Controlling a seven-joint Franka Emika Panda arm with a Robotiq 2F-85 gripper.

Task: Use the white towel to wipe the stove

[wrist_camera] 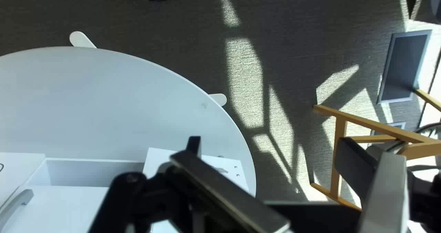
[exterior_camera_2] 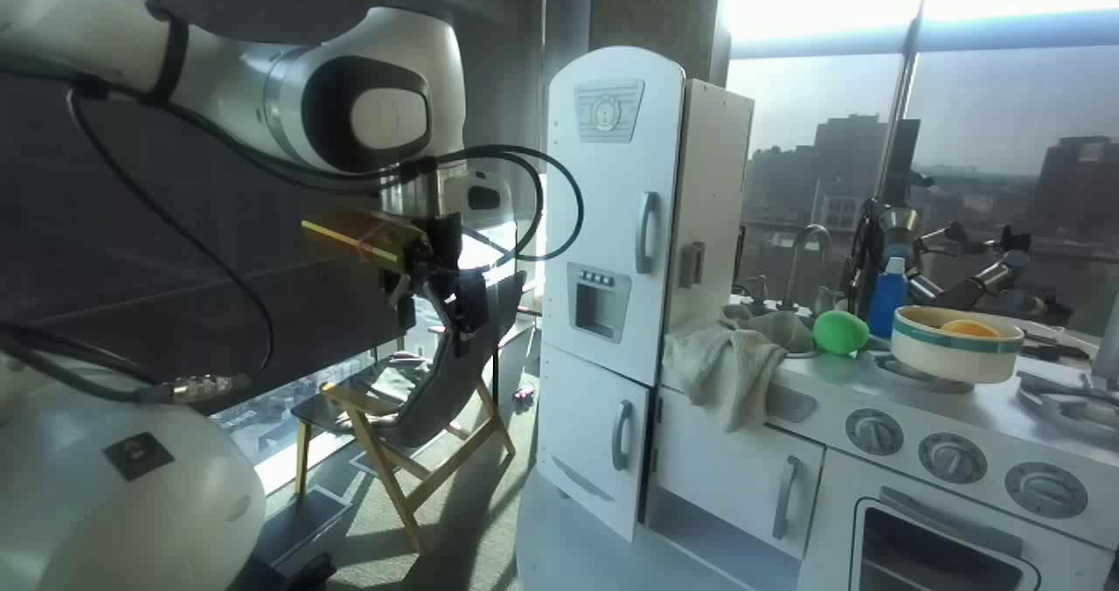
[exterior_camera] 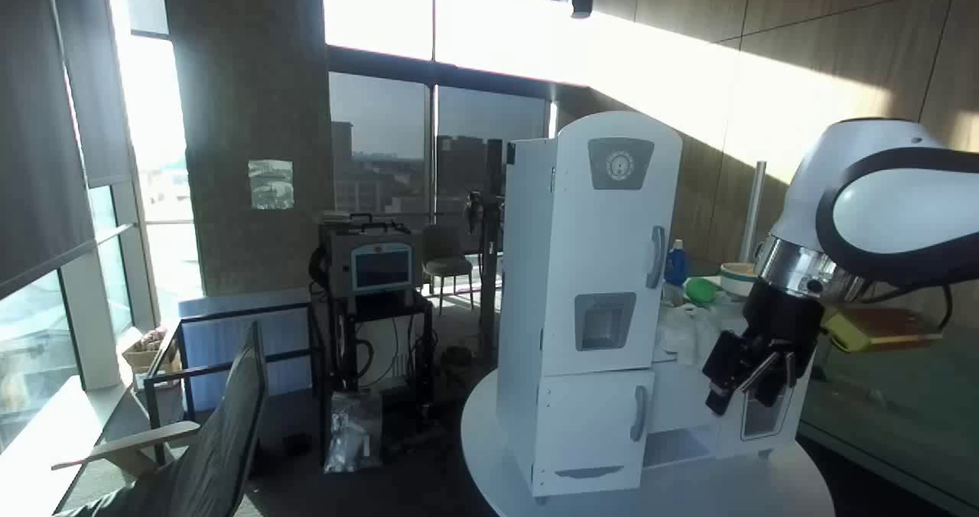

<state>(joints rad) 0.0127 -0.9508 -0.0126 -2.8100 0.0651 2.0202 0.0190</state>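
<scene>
Pincer: spread wide. In the wrist view my jaws stand well apart, with the rounded edge of the counter and part of a wooden chair in sight.

Towel: on the stove, apart from my pincer. It drapes in soft folds over the front edge, at the end just beside the fridge, lower part hanging down the front.

Relative position: in an exterior view the fridge shows between my pincer and the towel, the two well apart. In an exterior view the towel shows just beside my pincer; gap in depth, cannot tell.

Also on the stove top: blue bottle, bowl holding an orange item. Stove and fridge both stand on the counter.
</scene>
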